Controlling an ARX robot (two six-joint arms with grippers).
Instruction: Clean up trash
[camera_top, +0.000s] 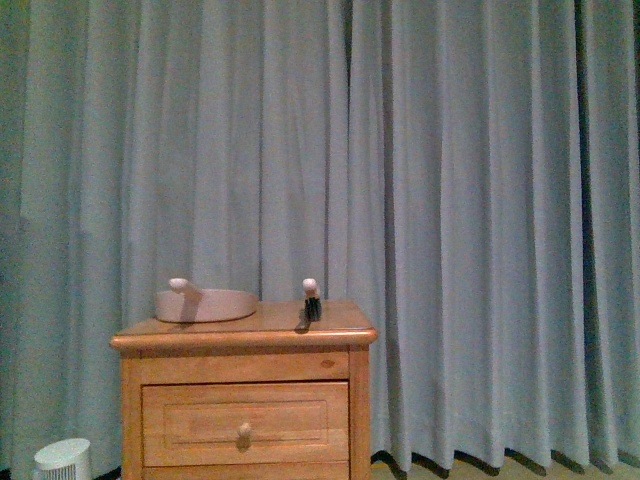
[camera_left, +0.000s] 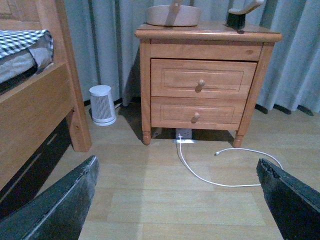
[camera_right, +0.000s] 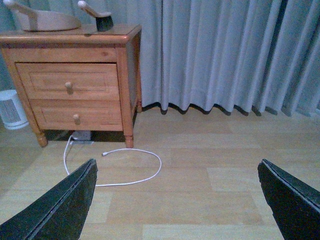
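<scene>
Front view: nightstand (camera_top: 245, 400) against grey curtains (camera_top: 450, 200), dustpan (camera_top: 205, 305) and brush (camera_top: 312, 300) on top. Left gripper (camera_left: 175, 200) and right gripper (camera_right: 175, 205) hang spread wide over wood floor (camera_right: 225, 165), white cable (camera_right: 159, 167) just ahead. Trash: cannot tell where.

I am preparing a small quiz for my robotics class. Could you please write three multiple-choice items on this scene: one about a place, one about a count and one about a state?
1. Where does the dustpan sit?
A. on top of the nightstand
B. on the floor
C. on the bed

2. How many drawers does the nightstand have?
A. one
B. two
C. four

3. How is the left gripper?
A. shut
B. shut on a cable
C. open

Answers:
1 A: the front view shows it on the wooden top.
2 B: the left wrist view shows two knobbed fronts.
3 C: its dark fingers stand far apart and hold nothing.
</scene>
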